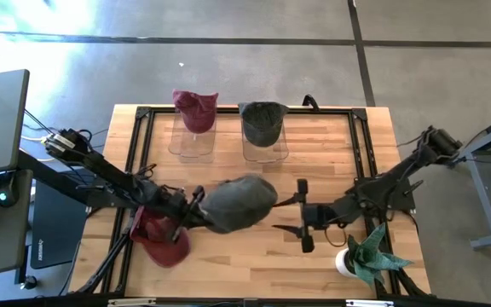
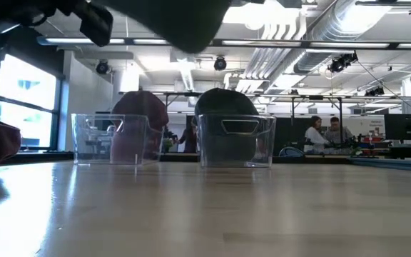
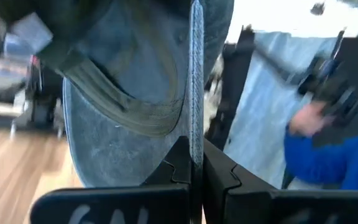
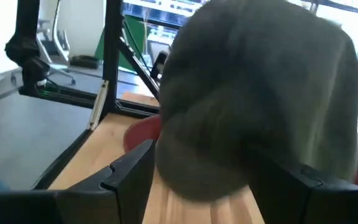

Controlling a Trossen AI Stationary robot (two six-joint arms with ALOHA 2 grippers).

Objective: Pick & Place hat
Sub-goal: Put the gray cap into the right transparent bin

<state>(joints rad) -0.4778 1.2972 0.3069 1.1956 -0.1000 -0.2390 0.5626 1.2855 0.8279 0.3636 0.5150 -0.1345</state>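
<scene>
left claw [image 3: 191, 163]: pinched tight on the brim edge of the floppy grey fabric cap [image 1: 239, 203], held up over the middle of the wooden bench [image 1: 254, 256]
right claw [image 1: 302, 215]: spread wide, just beside the cap's crown, gripping nothing
step: looks like a lift or handover, so better keep the brim pinch firm and get the open fingers squarely round the crown before letting go
left clear plastic bin [image 1: 193, 136]: maroon cap [image 1: 196, 109] sitting in it
right clear bin [image 1: 265, 141]: dark grey cap [image 1: 262, 121] inside
loose: red cap [image 1: 158, 239] on the bench under the left arm
</scene>
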